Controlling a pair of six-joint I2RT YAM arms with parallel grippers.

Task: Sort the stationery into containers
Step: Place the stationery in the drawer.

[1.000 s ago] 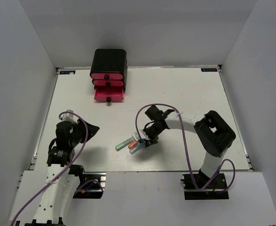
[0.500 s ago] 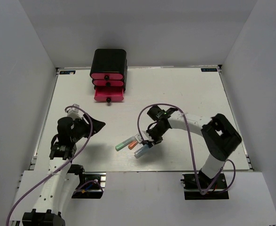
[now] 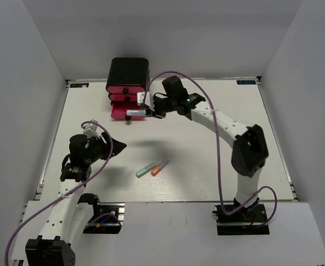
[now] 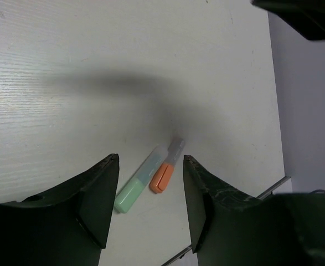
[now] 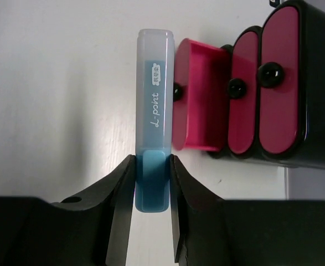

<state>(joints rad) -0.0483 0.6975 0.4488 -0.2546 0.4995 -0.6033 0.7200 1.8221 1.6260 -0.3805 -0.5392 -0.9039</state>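
The left gripper (image 3: pixel 115 147) hangs over the left part of the desk (image 3: pixel 217 166) with its jaws spread and nothing between them. In its wrist view, both fingers (image 4: pixel 96 205) frame bare desk and two capsules lying farther off.

At the far edge stands the black box (image 3: pixel 128 71) with three pink-red drawers stacked in it. The upper two are pushed in. The lowest drawer (image 3: pixel 118 111) is pulled out toward the arms, and the right wrist view shows its hollow (image 5: pixel 201 100).

A blue capsule (image 3: pixel 133 113) is held level along the front of that open drawer. In the right wrist view the capsule (image 5: pixel 153 119) half covers the drawer's knob, and its clear end points away from the fingers. Whether it touches the drawer front I cannot tell. The right gripper (image 3: pixel 146 111) pinches it by its blue cap, one finger (image 5: pixel 120 188) pressed to each side, with the arm stretched far across the desk.

Near the middle of the desk, well apart from the box, lie a green capsule (image 3: pixel 145 169) and an orange capsule (image 3: pixel 159 167). They are side by side and almost parallel, the green (image 4: pixel 140 180) to the left and the orange (image 4: pixel 166 166) just beside it. Neither gripper touches them.
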